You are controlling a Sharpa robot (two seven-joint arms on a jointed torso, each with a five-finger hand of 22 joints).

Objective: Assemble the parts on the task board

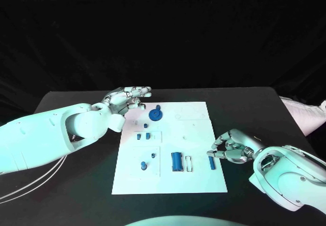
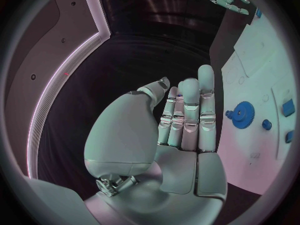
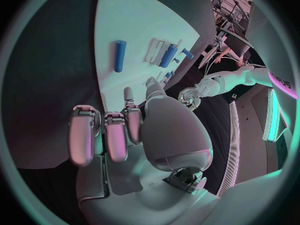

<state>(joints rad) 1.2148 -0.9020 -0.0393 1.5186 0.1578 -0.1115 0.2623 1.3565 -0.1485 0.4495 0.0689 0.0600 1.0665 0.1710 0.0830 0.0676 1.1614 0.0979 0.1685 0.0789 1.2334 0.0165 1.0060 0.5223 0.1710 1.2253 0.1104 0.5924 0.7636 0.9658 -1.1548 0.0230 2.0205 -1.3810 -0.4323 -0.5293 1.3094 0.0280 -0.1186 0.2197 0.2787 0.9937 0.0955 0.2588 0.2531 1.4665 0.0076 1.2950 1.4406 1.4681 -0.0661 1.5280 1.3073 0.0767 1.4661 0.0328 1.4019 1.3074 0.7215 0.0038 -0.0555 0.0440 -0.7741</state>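
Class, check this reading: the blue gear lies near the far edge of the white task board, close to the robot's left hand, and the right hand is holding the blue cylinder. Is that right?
Not quite. The right hand holds nothing; the blue cylinder lies on the task board beside it, as the head view shows. The blue gear does lie near the far edge, close to the left hand.

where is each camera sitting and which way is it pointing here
Head view: on the robot's head, looking down at the white board; both arms reach in, left hand, right hand.
Left wrist view: behind the left hand, facing the blue gear.
Right wrist view: behind the right hand, facing the blue rod.
Shared: the gear and rod also show from the head.
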